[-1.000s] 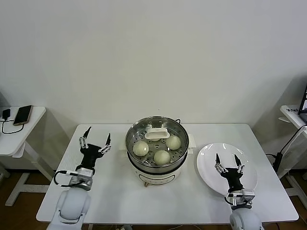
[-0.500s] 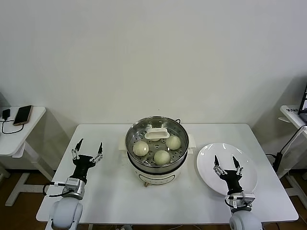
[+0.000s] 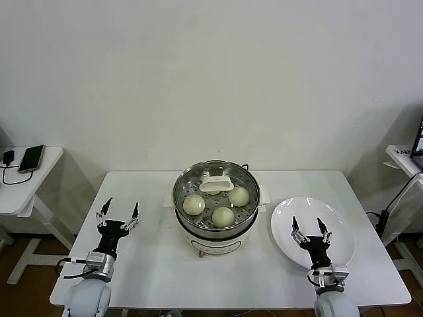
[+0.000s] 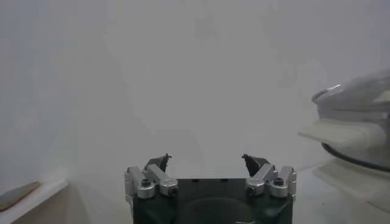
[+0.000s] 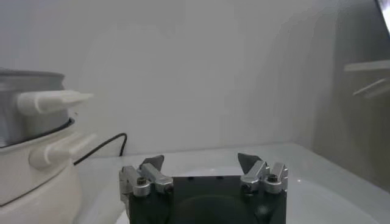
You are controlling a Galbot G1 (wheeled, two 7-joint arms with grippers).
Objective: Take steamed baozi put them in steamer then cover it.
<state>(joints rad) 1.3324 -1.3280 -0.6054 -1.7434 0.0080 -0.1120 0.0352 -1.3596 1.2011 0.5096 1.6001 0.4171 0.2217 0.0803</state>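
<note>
The steel steamer stands on its white base in the middle of the table. Several cream-white baozi lie on its perforated tray, such as one, another and a third. The clear glass cover rests on the pot, its white bar handle toward the back. My left gripper is open and empty, left of the pot and apart from it. My right gripper is open and empty over the white plate. The pot's edge shows in the left wrist view and the right wrist view.
A small side table on the far left holds a phone on a cable. Another side table stands at the far right. A dark cord runs behind the pot. The white wall is close behind the table.
My left gripper has drawn back from the pot toward the table's near left edge. My right gripper has drawn back slightly over the plate. The pot and cover have not moved.
</note>
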